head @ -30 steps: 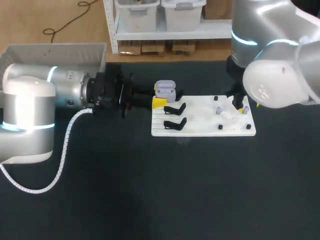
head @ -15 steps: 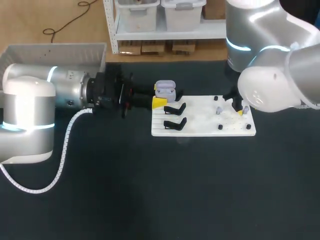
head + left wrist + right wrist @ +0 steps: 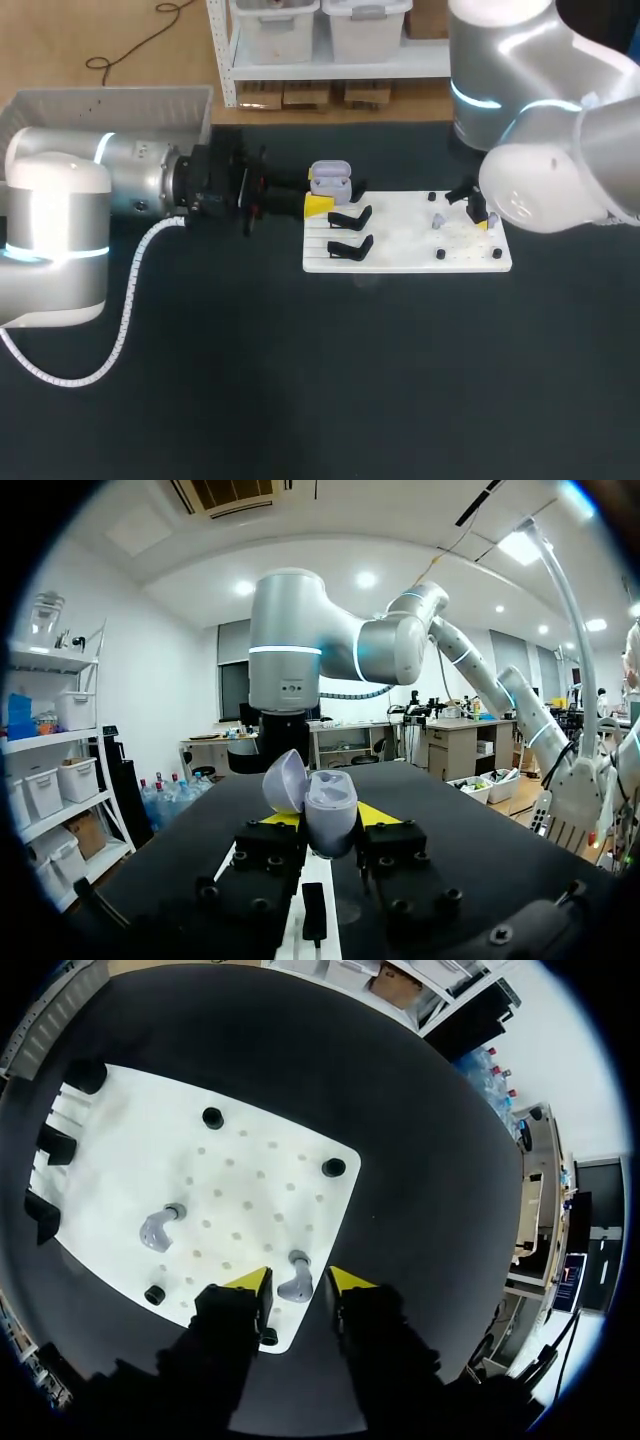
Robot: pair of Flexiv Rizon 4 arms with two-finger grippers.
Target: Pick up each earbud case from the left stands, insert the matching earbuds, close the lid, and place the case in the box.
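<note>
Glossy plastic case [image 3: 330, 818], matt white board [image 3: 400, 238], matt black tabletop [image 3: 350, 380].

Wide table [image 3: 300, 380] with a dark, matte black top, evenly lit

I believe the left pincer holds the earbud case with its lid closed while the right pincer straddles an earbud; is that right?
No: in the left wrist view the earbud case has its lid open. The left pincer holds it and the right pincer straddles an earbud.

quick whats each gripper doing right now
Left gripper: shut on the lavender earbud case, whose lid is open.
Right gripper: open, with a lavender earbud between its sides, not gripped.
</note>
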